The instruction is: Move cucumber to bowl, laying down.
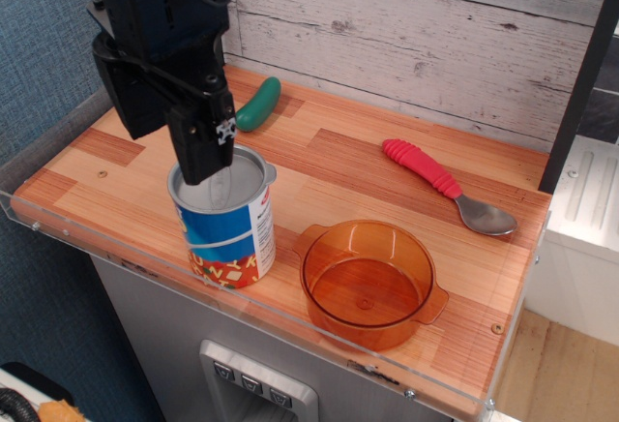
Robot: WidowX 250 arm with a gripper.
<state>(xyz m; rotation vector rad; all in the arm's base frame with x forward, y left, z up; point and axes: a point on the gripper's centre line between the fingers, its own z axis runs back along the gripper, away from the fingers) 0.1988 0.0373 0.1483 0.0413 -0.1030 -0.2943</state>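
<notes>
The green cucumber (258, 105) lies flat on the wooden table near the back wall, left of centre. The orange transparent bowl (311, 291) stands upright and empty near the front edge, right of centre. My black gripper (205, 156) hangs over the lid of a tin can, in front of and to the left of the cucumber and well to the left of the bowl. It holds nothing that I can see. Its fingers overlap from this angle, but they are open.
A blue-and-white tin can (227, 233) with a grey lid stands right under the gripper. A red-handled spoon (435, 178) lies at the right behind the bowl. A clear acrylic rim (290, 330) runs along the table's front edge. A plank wall closes the back.
</notes>
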